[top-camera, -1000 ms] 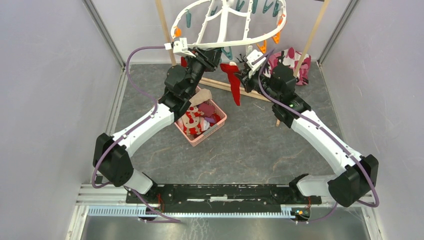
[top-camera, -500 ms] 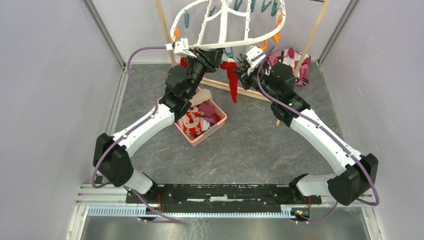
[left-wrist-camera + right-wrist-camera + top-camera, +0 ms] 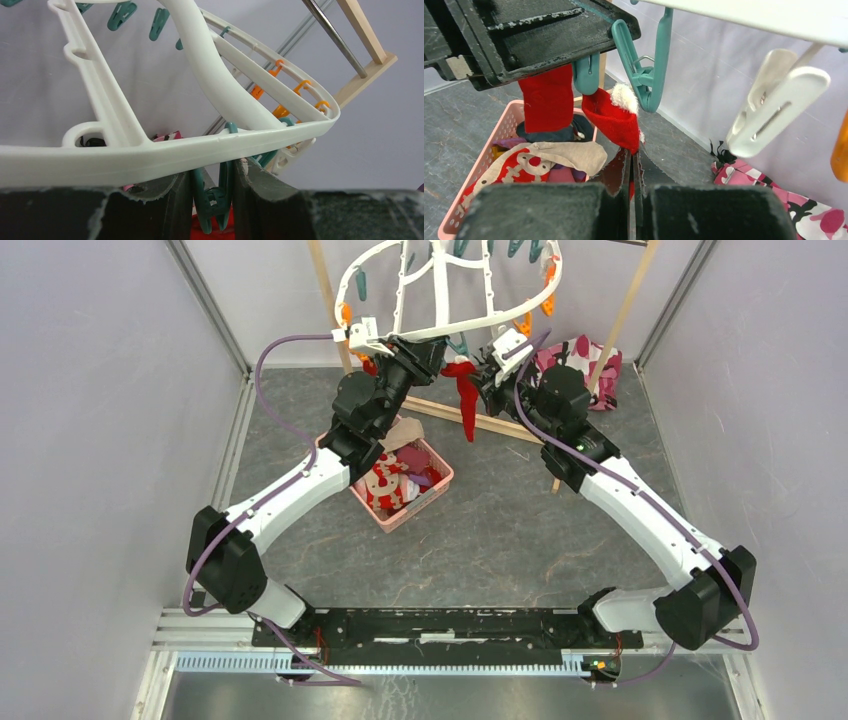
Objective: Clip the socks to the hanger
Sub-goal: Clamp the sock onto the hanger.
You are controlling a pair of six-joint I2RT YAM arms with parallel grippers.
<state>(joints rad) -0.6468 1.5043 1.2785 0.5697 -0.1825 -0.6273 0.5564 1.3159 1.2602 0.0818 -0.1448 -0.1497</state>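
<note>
The white hanger hangs at the back, with teal and orange pegs. My left gripper is just under its front rim, shut on a teal peg and squeezing the peg's handles. My right gripper is shut on a red sock with a white cuff. In the right wrist view the sock's top sits right below the teal peg's tips. A second red sock hangs under the left fingers. More socks lie in the pink basket.
The wooden pole rack stands behind and below both grippers. The pink, black and white patterned cloth lies at the back right. A white peg and an orange one hang to the right of the teal peg. Grey walls close in both sides.
My right gripper has barely moved the red sock, still close to the left gripper's peg. The hanger has swung a little to the left and tilted.
</note>
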